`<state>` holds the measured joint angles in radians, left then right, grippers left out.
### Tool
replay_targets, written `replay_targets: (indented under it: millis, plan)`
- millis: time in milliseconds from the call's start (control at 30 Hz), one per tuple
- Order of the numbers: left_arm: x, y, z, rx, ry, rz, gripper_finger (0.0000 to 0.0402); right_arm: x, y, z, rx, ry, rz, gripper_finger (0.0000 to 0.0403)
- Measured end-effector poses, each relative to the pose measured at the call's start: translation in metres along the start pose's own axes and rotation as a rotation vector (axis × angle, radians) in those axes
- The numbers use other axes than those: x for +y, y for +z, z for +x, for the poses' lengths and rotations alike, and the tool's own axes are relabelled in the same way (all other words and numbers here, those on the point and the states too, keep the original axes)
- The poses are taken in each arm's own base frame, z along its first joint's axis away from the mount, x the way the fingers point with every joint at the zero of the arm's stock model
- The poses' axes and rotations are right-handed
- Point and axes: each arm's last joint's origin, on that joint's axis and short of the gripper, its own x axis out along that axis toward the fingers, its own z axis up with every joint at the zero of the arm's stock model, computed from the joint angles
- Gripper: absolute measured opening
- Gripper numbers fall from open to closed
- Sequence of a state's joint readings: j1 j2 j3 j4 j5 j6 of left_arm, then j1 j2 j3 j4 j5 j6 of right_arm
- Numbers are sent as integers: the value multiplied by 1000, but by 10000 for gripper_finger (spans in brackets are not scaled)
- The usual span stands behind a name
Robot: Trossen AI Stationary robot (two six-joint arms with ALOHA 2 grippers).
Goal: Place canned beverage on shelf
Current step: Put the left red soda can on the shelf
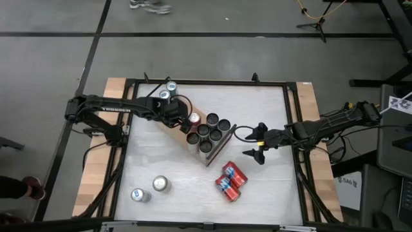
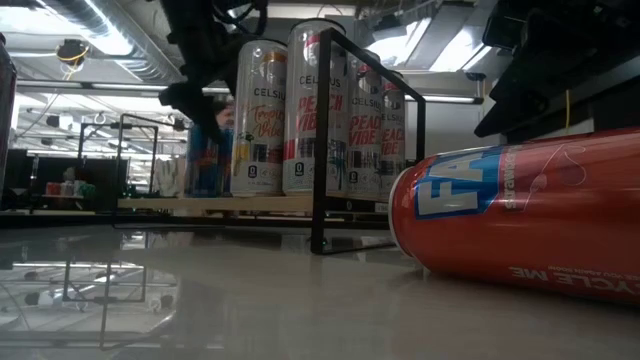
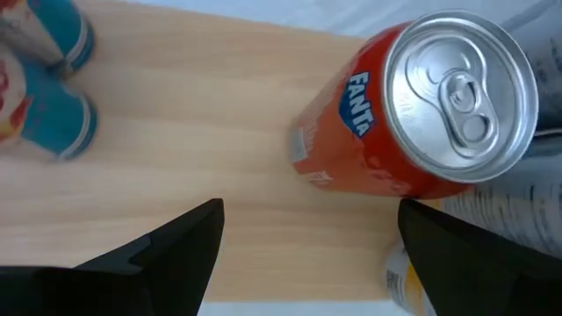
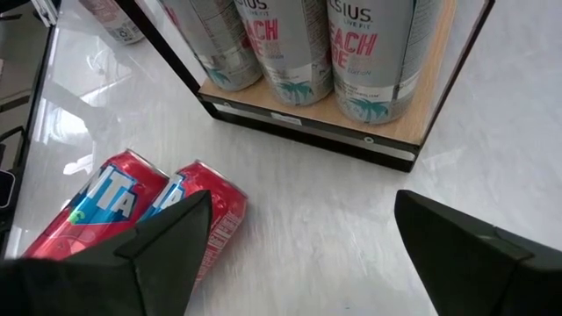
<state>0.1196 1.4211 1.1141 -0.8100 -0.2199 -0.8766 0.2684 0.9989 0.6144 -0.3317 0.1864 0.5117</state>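
An orange Fanta can (image 3: 413, 105) stands upright on the light-wood shelf (image 3: 202, 123), next to several tall silver cans (image 1: 212, 129) inside its black wire frame. My left gripper (image 3: 307, 215) hovers open over the board just short of the orange can (image 1: 194, 118), touching nothing. Two blue-based cans (image 3: 53, 88) stand at the shelf's far end. My right gripper (image 1: 251, 143) waits open beyond the shelf's right side, above the table. Two red cans (image 4: 149, 219) lie on their sides on the white tabletop close to it.
Two silver cans (image 1: 149, 189) stand upright near the table's front left. The red lying cans (image 1: 232, 181) sit front right of the shelf. A black frame (image 1: 286, 87) runs around the tabletop. The shelf's wire frame (image 2: 322, 140) rises above the board.
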Motion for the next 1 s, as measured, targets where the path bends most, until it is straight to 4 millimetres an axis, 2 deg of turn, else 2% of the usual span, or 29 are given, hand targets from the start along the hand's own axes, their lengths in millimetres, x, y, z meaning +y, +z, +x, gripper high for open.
replay_targets:
  millis: [633,1000]
  plan:
    - [8,17,5,-56,-4,-19,336,0,0,0,0,0,-1,353]
    - [8,16,5,-45,-3,-18,336,0,0,0,0,0,-1,353]
